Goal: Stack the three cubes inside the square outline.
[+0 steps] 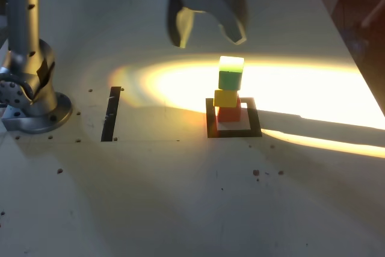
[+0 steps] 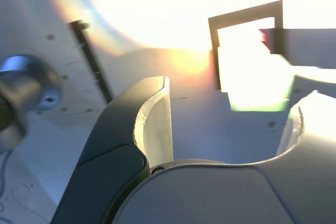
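Three cubes stand stacked inside the square outline [image 1: 234, 132] of black tape: the red-orange cube [image 1: 228, 113] at the bottom, the yellow cube [image 1: 226, 98] on it, the green cube [image 1: 231, 73] on top, slightly offset. My gripper [image 1: 209, 40] hangs above and just behind the stack, open, with nothing between its fingers. In the wrist view the gripper [image 2: 231, 124] frames the glare-washed top of the green cube [image 2: 257, 85], with the square outline [image 2: 244, 15] beyond it and a sliver of the red-orange cube [image 2: 265, 36] showing.
A straight black tape strip [image 1: 112, 114] lies toward the exterior view's left, also seen as the tape strip [image 2: 92, 61] in the wrist view. The arm's metal base [image 1: 30, 88] stands at the far left. Strong sunlight washes across the table [image 1: 180, 197].
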Action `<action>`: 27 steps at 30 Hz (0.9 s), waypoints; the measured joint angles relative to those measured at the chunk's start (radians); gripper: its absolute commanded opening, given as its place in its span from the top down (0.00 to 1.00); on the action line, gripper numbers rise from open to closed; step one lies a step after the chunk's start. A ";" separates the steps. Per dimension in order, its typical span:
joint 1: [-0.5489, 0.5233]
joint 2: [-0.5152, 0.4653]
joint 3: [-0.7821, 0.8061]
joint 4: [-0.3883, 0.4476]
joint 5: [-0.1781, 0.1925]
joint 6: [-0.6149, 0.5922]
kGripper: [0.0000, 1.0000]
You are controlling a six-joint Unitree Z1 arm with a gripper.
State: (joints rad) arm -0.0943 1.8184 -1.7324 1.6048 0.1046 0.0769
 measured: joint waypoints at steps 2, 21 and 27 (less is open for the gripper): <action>0.007 -0.049 0.056 0.000 -0.002 0.000 0.01; -0.014 -0.307 0.687 -0.305 -0.038 -0.070 0.01; -0.011 -0.333 0.860 -0.369 -0.077 -0.070 0.01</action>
State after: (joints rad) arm -0.1058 1.4853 -0.8722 1.2354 0.0276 0.0074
